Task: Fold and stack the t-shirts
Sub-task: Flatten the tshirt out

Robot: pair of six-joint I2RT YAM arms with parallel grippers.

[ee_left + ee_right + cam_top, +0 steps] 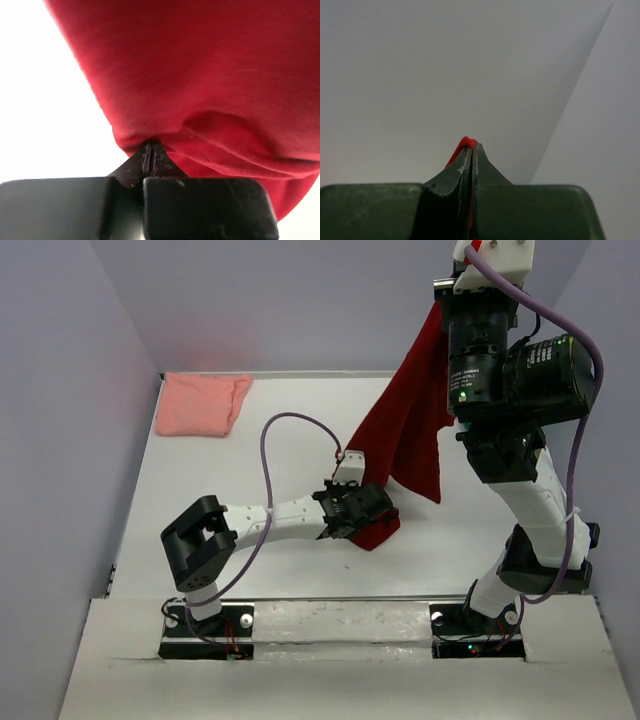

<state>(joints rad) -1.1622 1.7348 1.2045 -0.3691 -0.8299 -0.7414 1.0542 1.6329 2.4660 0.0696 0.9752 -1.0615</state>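
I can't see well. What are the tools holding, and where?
Both pinch the dark red t-shirt: right tool its raised upper end, left tool its lower end.

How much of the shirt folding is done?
Maybe done: the pink t-shirt lies in a small, folded-looking bundle at the table's far left corner. In hand: the dark red t-shirt hangs from the right tool, and the left tool pinches its lower edge. Left: folding the red one and stacking it with the pink.
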